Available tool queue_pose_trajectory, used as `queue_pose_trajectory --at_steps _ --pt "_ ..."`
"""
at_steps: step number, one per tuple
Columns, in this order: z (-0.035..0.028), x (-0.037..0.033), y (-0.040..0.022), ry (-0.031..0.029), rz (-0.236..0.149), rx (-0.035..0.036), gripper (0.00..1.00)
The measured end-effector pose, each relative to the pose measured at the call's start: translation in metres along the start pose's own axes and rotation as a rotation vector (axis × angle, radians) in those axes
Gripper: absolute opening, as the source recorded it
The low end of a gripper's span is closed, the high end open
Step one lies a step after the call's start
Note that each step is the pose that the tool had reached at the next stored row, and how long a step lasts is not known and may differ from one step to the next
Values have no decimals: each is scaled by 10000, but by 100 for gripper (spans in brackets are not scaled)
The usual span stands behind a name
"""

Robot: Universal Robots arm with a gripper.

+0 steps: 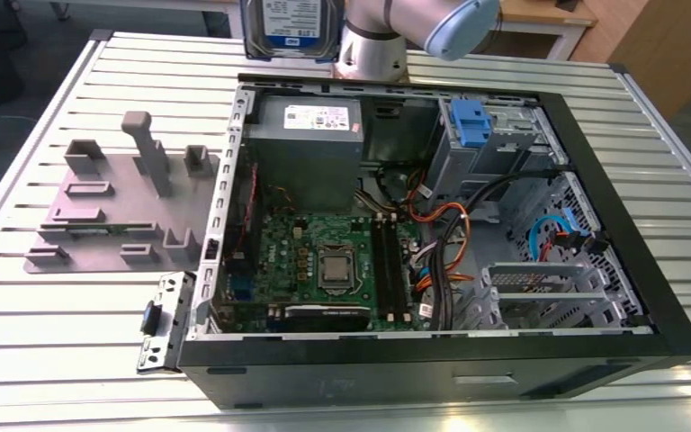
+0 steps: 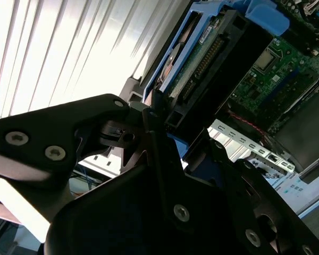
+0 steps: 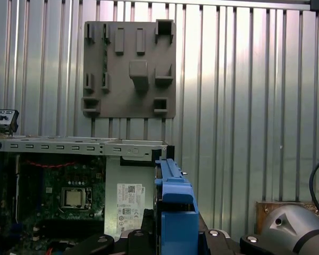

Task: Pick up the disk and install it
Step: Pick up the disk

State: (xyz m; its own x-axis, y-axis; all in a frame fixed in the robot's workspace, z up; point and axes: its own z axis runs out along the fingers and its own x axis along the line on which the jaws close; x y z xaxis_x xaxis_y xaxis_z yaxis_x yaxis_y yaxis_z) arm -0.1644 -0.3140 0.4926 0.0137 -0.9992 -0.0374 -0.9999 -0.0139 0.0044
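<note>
disk [image 1: 288,27]: off the bench [image 1: 58,297], raised in its blue bracket beyond the far side of the open computer case [image 1: 633,270], near the power supply [image 1: 309,121] | gripper [image 2: 158,114]: jaws clamped on the disk | grey stand [image 1: 118,202]: on the bench, on the exterior view's left of the case

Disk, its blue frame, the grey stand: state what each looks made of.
Disk: apparently metal, greyish casing around a printed label. Blue frame: likely moulded plastic, uniform colour, soft sheen. Grey stand: probably plastic, matte, evenly grey; could be printed or moulded.
</note>
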Motion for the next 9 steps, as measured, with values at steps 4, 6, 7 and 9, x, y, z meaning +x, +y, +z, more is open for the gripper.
queue_pose_trajectory --at_steps 4,6,7,9 --pt "0 0 -2 0 1 0 36" --pt "0 2 -4 -1 -1 0 36" --pt "0 6 -3 0 -2 0 36" --pt "-1 17 -2 1 0 0 36"
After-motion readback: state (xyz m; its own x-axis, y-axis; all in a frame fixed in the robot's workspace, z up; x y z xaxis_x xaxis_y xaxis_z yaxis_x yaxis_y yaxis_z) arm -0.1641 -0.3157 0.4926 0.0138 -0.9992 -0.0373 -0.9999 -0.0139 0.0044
